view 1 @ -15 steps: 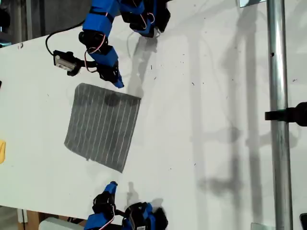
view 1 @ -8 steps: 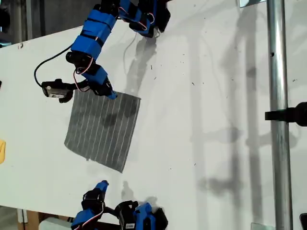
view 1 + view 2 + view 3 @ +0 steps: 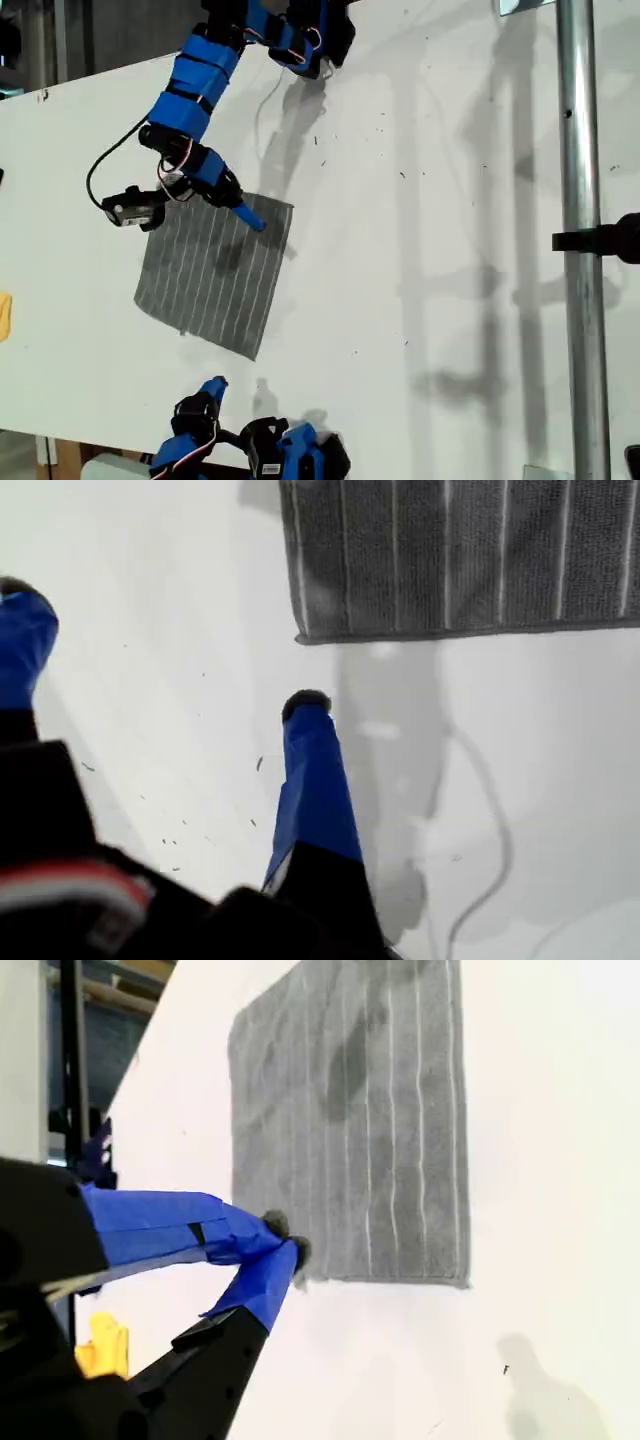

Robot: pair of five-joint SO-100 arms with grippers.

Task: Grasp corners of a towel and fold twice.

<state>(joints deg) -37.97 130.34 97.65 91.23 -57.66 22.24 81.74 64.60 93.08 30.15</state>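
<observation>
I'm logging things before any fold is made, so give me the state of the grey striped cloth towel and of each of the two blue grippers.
Grey striped cloth towel: spread flat on the white table, unfolded, not gripped.
My first gripper: open wide, near a towel corner, holding nothing.
My second gripper: shut, empty, apart from the towel at the exterior view's bottom.

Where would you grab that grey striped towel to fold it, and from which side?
Probably at a corner. The grey striped cloth towel lies flat on the white table, so its middle offers nothing to pinch. The squared corner ahead of my first tool has bare table beside it, so I would come in low from that bare side, jaws open, and close over the edge.
</observation>
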